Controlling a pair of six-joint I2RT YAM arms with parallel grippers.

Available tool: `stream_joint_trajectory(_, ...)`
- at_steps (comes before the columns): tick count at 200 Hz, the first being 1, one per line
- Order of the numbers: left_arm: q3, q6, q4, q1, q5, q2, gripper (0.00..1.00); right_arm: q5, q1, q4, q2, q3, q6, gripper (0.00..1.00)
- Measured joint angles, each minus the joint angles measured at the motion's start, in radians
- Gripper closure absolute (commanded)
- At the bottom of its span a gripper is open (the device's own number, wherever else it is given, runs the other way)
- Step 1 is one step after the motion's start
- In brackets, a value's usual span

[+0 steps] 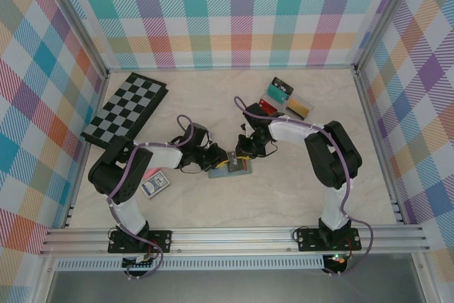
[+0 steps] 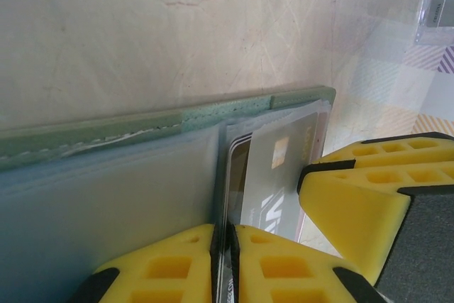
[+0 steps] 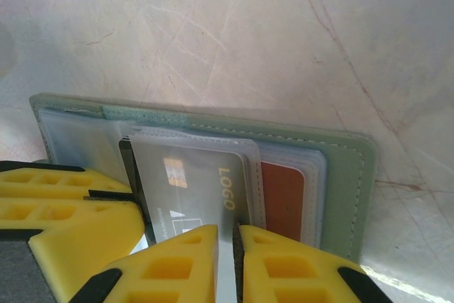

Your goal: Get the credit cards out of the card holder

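Yellow fingers (image 3: 198, 246) of the right hand (image 3: 228, 235) are closing on the near edge of a grey card (image 3: 195, 182) marked LOGO (most of it sits inside a clear pocket). The left hand (image 2: 225, 235) is pinched shut on a clear leaf of the grey-green card holder (image 2: 142, 129), which lies open on the worktop (image 2: 177, 26) between the arms. A red card (image 3: 282, 200) fills the neighbouring pocket. Cards look stiff, light and slick, the holder soft and floppy; I would take a bare card edge and draw straight out

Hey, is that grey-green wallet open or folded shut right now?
Open: the grey-green leather-like wallet lies spread flat, its clear sleeves exposed, holding a grey card and a red card.
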Motion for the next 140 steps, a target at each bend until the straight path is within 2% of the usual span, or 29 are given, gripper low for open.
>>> stream_joint_trajectory(73,0.002,0.009,0.002,0.005,0.023,0.006,0.87,-0.012,-0.002,0.002,0.003,0.001,0.000,0.86)
stream_joint_trajectory(140,0.002,0.012,0.013,0.007,0.036,0.011,0.87,-0.082,0.000,0.036,0.014,-0.008,0.006,0.87)
